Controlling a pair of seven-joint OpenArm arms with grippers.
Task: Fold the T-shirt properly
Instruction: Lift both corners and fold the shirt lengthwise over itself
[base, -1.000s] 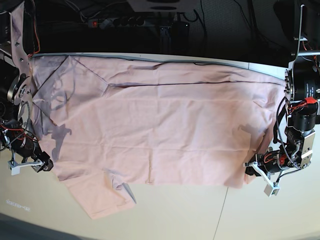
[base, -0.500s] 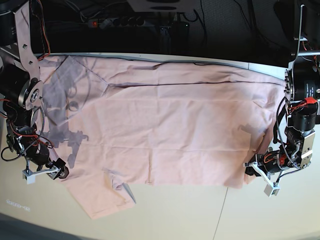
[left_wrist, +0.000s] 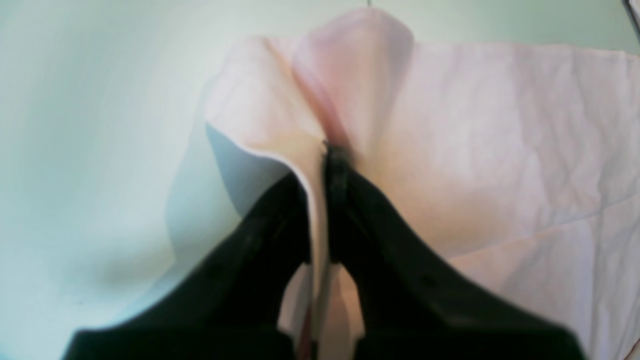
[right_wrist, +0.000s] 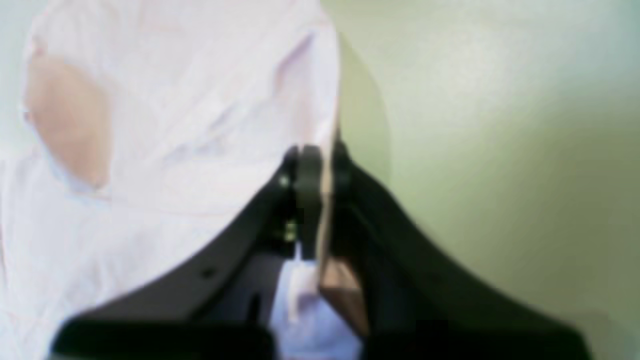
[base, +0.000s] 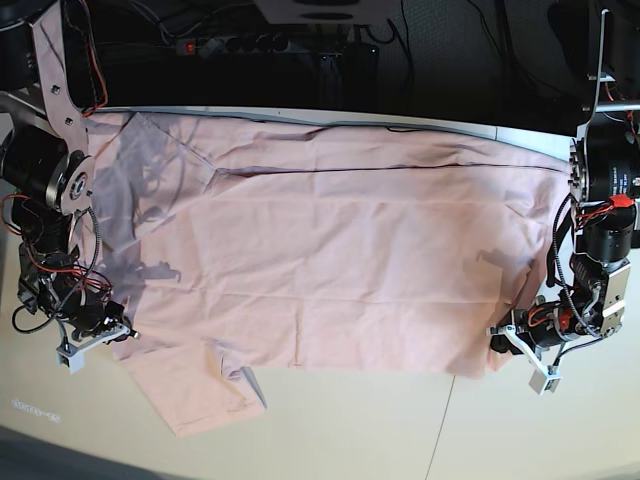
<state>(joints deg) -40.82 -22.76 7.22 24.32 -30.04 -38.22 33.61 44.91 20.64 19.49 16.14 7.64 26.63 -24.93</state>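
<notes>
Pale tabletop (base: 350, 430) carries the shirt (base: 340, 260), spread flat across nearly its whole width. My left gripper (left_wrist: 325, 165) and right gripper (right_wrist: 320, 165) each pinch a near-edge corner. I'd lift both evenly, keeping the near edge taut, before folding over.

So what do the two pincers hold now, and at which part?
Both hold the T-shirt. The left pincer pinches a corner at its near edge; the right pincer pinches its near edge at the other end.

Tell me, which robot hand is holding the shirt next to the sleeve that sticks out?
The right gripper, on the base view's left; the T-shirt sleeve pokes out just beside it.
</notes>
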